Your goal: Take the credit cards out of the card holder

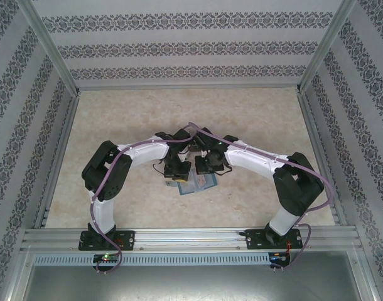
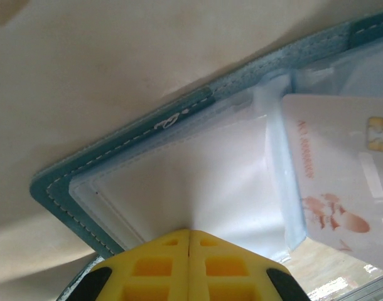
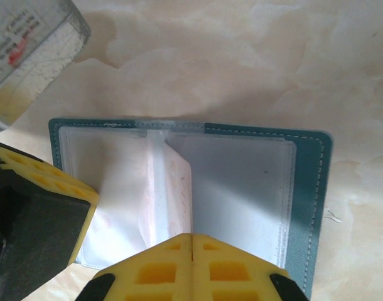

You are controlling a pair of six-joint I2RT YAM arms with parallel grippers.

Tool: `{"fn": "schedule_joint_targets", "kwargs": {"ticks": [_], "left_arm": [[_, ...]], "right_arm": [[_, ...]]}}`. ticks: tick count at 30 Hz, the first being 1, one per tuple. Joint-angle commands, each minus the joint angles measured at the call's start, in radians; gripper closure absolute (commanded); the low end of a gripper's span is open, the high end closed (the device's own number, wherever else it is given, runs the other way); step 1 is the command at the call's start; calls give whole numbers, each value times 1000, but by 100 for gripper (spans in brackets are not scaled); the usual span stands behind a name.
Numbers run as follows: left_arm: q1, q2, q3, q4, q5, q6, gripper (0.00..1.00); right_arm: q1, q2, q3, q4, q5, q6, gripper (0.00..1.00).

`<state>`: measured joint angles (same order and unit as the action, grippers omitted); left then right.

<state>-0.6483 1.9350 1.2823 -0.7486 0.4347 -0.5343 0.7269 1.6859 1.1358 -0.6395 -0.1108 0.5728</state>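
The card holder (image 1: 194, 184) lies open on the table between both arms, with a teal cover (image 3: 307, 188) and clear inner sleeves. My right gripper (image 3: 192, 236) is shut at the near edge of a sleeve leaf that stands up from the spine. A pale credit card (image 3: 172, 188) with reddish print sits inside that leaf. My left gripper (image 2: 189, 231) is shut too, its tips pinched on a clear sleeve of the holder (image 2: 116, 147), with a crease rising from them. A whitish card (image 2: 342, 182) with a chip shows to its right. The left gripper's fingers (image 3: 41, 188) rest over the holder's left page.
A clear plastic box (image 3: 28, 50) with papers inside stands on the marble-look tabletop just beyond the holder's left corner. Patterned walls and metal rails (image 1: 59, 163) enclose the table on three sides. Both arms (image 1: 260, 163) arch inward over the middle.
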Motion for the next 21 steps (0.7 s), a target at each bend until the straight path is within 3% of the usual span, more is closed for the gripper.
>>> {"fn": "schedule_joint_targets", "kwargs": {"ticks": [1,6,14,21], "left_arm": [[-9,-1,-27,-46,-59,14,95],[-8,4,-26,-43,-54,17,95],[-8,4,-26,-40,-52,20,95],[-8,-1,-28,-41,-54,20,95]], "right_arm": [[27,26,25,-12,15,12,97],[31,20,14,31,-36,56,86],[29,6,-22,106,-133,123,84],[28,3,-27,82,-139,129,84]]}}
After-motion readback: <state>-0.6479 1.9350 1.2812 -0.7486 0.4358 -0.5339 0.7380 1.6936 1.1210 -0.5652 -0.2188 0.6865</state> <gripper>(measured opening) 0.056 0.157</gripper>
